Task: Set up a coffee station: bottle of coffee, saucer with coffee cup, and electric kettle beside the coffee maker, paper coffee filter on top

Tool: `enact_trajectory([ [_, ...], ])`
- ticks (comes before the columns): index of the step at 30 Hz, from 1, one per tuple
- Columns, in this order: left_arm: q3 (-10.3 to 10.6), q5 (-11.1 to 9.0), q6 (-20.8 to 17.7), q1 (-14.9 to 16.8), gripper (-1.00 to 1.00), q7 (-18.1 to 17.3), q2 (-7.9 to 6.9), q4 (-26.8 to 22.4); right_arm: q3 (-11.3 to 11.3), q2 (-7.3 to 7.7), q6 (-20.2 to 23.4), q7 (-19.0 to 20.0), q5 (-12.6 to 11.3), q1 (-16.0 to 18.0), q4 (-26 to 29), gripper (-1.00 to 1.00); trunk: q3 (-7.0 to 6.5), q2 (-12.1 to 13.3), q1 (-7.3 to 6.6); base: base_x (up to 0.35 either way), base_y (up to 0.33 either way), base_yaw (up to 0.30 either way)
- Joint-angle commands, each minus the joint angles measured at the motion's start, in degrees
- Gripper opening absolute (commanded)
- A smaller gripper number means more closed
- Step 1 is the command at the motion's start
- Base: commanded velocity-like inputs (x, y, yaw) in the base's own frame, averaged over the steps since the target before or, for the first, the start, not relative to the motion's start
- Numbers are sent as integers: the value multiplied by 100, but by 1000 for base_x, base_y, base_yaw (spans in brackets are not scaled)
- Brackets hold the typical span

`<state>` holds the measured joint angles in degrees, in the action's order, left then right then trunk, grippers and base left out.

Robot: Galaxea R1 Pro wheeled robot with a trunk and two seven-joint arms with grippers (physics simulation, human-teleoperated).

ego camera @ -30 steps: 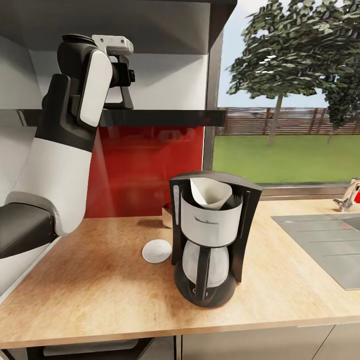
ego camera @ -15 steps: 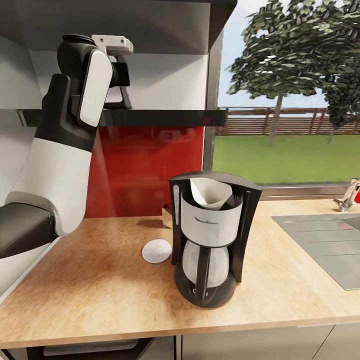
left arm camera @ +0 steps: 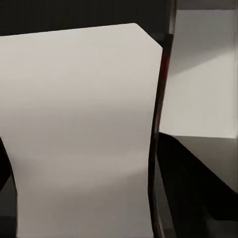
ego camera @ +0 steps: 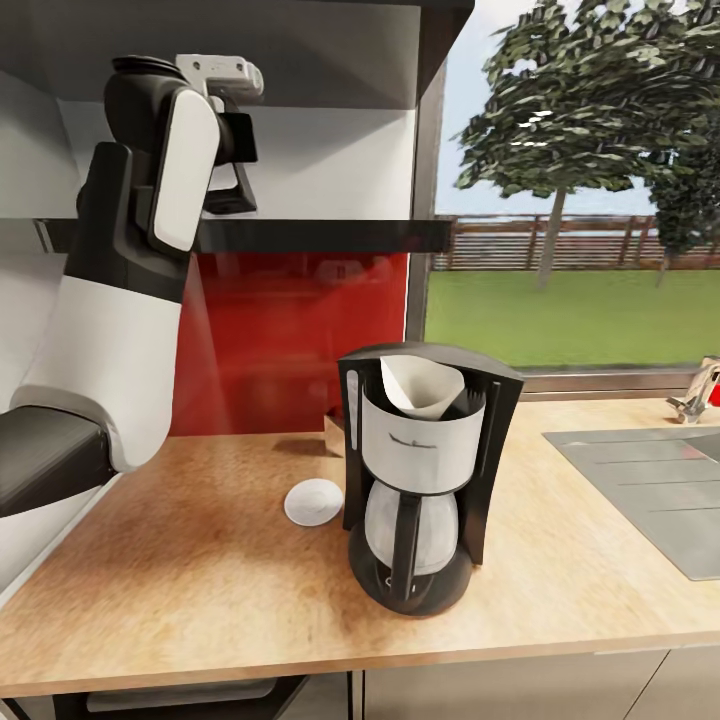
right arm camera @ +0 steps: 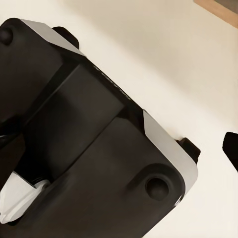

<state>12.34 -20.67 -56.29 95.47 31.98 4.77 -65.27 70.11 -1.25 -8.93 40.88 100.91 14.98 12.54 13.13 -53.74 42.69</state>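
The black coffee maker [ego camera: 425,450] stands on the wooden kitchen countertop [ego camera: 200,580]. A white paper coffee filter [ego camera: 420,385] sits in its open top. The white saucer [ego camera: 313,500] lies bare just left of the machine. My left arm is raised, with my left gripper [ego camera: 232,190] just above the dark kitchen shelf [ego camera: 340,235]; its jaws are hidden behind the wrist. In the left wrist view a broad white surface [left arm camera: 79,129] sits very close, and I cannot tell what it is. The bottle of coffee, coffee cup and electric kettle are out of view.
A steel sink [ego camera: 650,480] and a tap [ego camera: 697,392] are at the counter's right. A small brown object [ego camera: 333,432] sits behind the coffee maker by the red backsplash. In the right wrist view, the robot's black base [right arm camera: 89,148] stands on pale floor.
My left arm and its gripper have shifted a little to the left and slightly up along the shelf. Nothing on the counter has moved.
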Motion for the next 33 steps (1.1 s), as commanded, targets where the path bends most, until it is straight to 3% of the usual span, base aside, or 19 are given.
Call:
enact_trajectory([
  [1,-14,-51,-19,7,-100,46,0,-19,47,-7,-39,26,61,5,21,100,9,-6,1,0,0,0],
  [4,-170,-51,-22,7,-100,46,14,-79,47,-7,-39,26,61,5,21,100,9,-6,1,0,0,0],
  [11,-203,-51,-22,7,-100,46,22,-88,47,-7,-33,26,61,5,21,100,9,-6,1,-68,0,0],
  [33,-206,-56,-22,7,-100,46,41,-82,52,-5,-31,26,61,5,29,100,9,-6,1,-322,0,0],
])
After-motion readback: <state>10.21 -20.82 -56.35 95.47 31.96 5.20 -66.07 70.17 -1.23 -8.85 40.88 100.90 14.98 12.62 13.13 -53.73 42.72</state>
